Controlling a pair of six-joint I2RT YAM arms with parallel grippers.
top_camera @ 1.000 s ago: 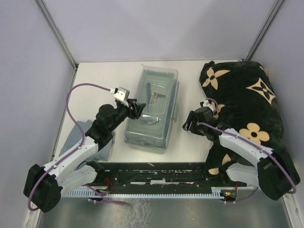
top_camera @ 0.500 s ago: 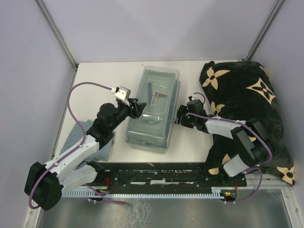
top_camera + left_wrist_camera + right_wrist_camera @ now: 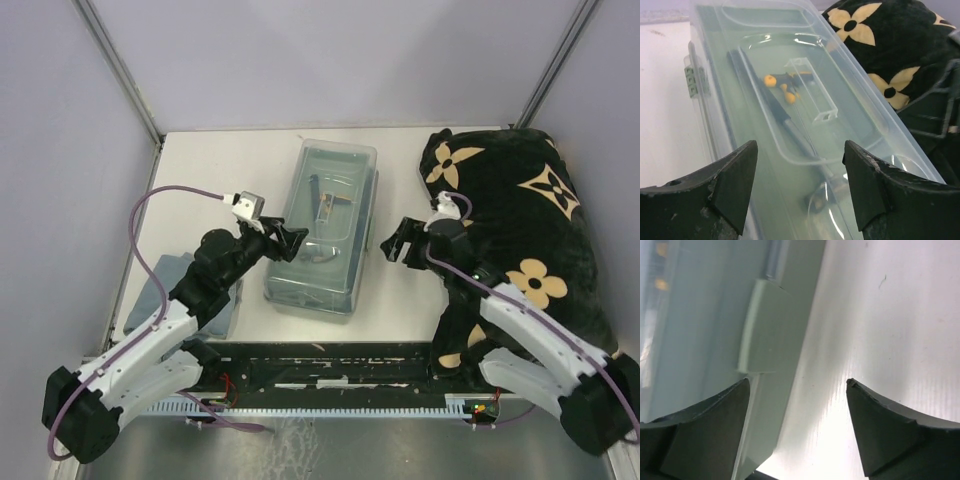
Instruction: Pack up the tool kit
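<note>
The pale grey-green toolbox (image 3: 325, 225) lies closed mid-table under its translucent lid. Through the lid I see orange-and-black tools (image 3: 785, 82) and a dark long handle (image 3: 790, 125) in the left wrist view. My left gripper (image 3: 290, 240) is open and empty over the box's left side (image 3: 799, 185). My right gripper (image 3: 395, 243) is open and empty just right of the box, above the bare table; its view shows the box's side latch (image 3: 771, 325) by the left finger (image 3: 700, 415).
A black blanket with beige flowers (image 3: 520, 210) fills the right side, close behind my right arm. A folded grey-blue cloth (image 3: 165, 290) lies at the left, under my left arm. A black rail (image 3: 330, 365) runs along the near edge.
My right gripper swung in to the box's right side, then drew back a little right and up. My left gripper shifted slightly toward the near side. The box stayed put.
</note>
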